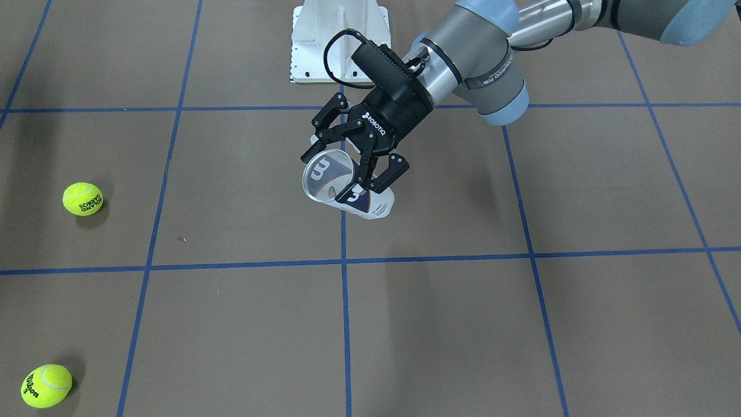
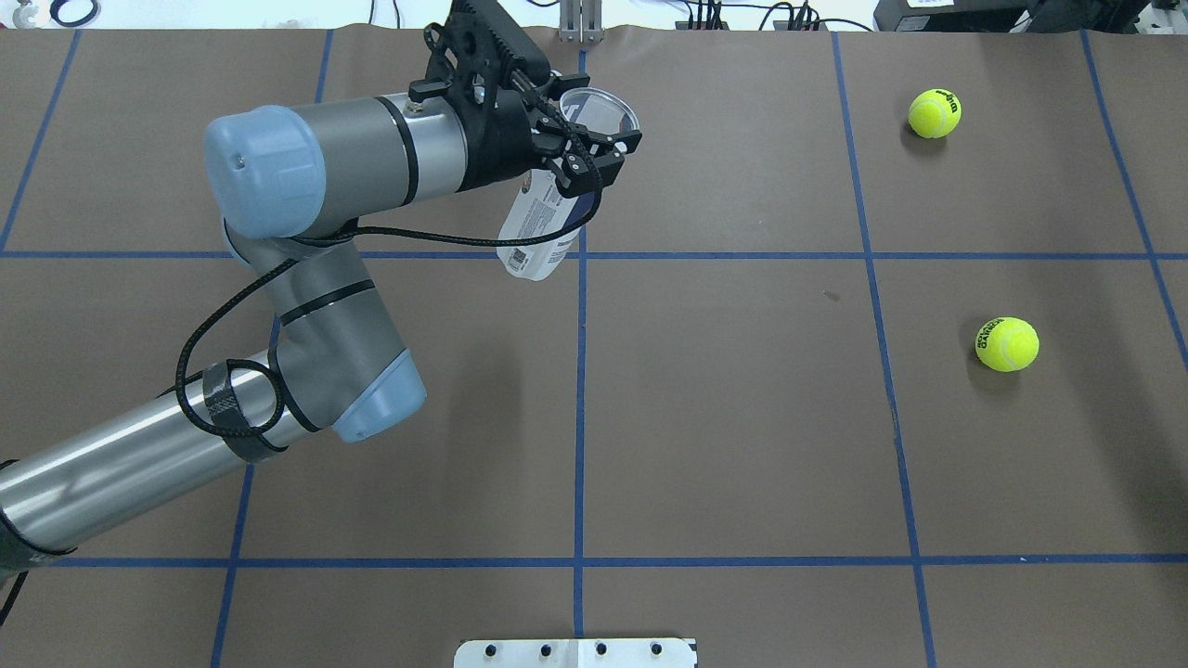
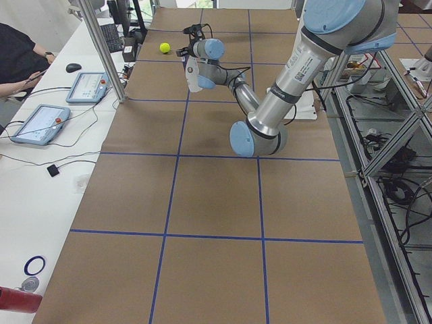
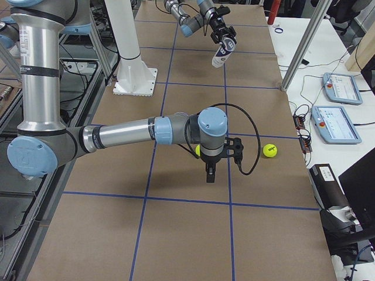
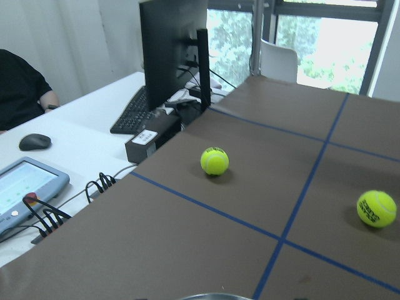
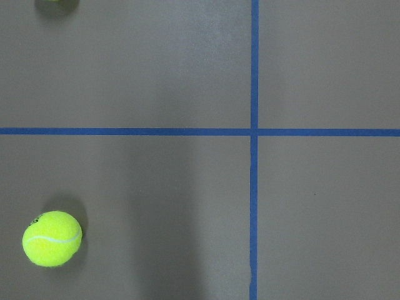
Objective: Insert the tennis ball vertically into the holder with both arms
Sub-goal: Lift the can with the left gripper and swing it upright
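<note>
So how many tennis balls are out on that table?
2. One yellow-green tennis ball marked Roland Garros lies on the brown table, robot's right side; the Wilson-marked ball lies on that side too, nearer the operators' edge. The clear plastic can looks empty.

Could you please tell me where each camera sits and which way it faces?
Front-facing: across the table, facing the robot, steeply down; left gripper clamps the holder.
Overhead: behind the robot, looking forward and down; left arm.
Exterior left: table's left end, looking along it; left arm near.
Exterior right: opposite end; right arm near, right gripper pointing down.
Left wrist: low, toward two tennis balls; no gripper.
Right wrist: straight down at the table; no gripper.
Shared: front-facing and overhead show the holder and tennis balls.
</note>
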Motion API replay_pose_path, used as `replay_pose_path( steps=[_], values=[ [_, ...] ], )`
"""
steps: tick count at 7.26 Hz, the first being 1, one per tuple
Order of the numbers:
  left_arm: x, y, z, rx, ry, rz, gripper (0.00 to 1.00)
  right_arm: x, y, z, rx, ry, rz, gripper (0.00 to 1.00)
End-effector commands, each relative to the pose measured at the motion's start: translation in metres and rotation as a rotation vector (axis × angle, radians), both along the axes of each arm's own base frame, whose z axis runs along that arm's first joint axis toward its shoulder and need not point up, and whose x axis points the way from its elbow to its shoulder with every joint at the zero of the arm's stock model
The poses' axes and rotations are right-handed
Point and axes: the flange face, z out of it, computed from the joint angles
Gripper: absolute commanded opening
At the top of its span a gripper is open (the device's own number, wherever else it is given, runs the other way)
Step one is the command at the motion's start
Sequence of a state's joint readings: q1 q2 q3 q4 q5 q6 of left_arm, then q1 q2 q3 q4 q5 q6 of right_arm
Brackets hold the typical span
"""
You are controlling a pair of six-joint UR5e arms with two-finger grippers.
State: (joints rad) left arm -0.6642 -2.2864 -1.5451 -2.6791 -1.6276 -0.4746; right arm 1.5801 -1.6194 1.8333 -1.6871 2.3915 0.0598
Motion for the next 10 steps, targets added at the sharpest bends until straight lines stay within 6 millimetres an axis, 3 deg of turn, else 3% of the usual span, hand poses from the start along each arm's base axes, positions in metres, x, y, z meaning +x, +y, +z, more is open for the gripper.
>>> replay_pose_path(
  steps=[1,3,7,10],
  values=[
    [-0.014,-0.001,0.023,-0.022,0.075,-0.047,0.6,0.0,0.0,-0.007,0.014,0.0,0.0,0.99],
    [-0.02,0.002,0.041,-0.064,0.132,-0.059,0.6,0.0,0.0,-0.007,0.013,0.0,0.001,0.99],
    [-0.027,0.005,0.056,-0.05,0.204,-0.137,0.62,0.0,0.0,-0.009,0.016,0.0,0.001,0.99],
    [-0.01,-0.002,0.094,-0.076,0.318,-0.131,0.61,0.0,0.0,-0.008,0.015,0.0,0.001,0.99]
  ],
)
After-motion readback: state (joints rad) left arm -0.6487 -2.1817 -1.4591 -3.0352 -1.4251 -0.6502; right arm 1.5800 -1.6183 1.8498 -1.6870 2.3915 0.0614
